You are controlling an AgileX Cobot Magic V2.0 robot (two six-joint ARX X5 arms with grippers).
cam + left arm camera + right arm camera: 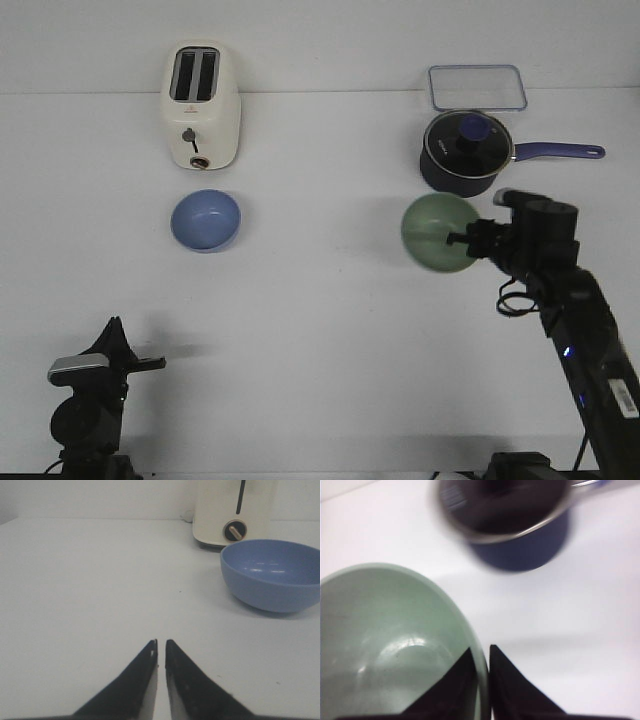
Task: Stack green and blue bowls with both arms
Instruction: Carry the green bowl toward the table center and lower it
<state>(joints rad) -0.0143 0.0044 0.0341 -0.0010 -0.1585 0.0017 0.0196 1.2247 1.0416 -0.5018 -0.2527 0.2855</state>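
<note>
Left claw [150,363] sits low at the near edge, tips pressed together, holding nothing. Right claw [462,240] pinches the green bowl's [438,233] rim, one tip inside and one outside, bowl tipped up off the surface [320,330]. Blue bowl [205,220] rests well to its left, before the toaster [200,105], nearer the left arm.

My work surface is a plain white table [320,330]. Resting on it at the far left is a cream toaster [200,105]. Just in front of that sits a blue bowl [205,220], open side up. At the far right lies a clear lidded container [477,87], and just in front of it stands a dark navy saucepan [466,152] whose handle points right.
</note>
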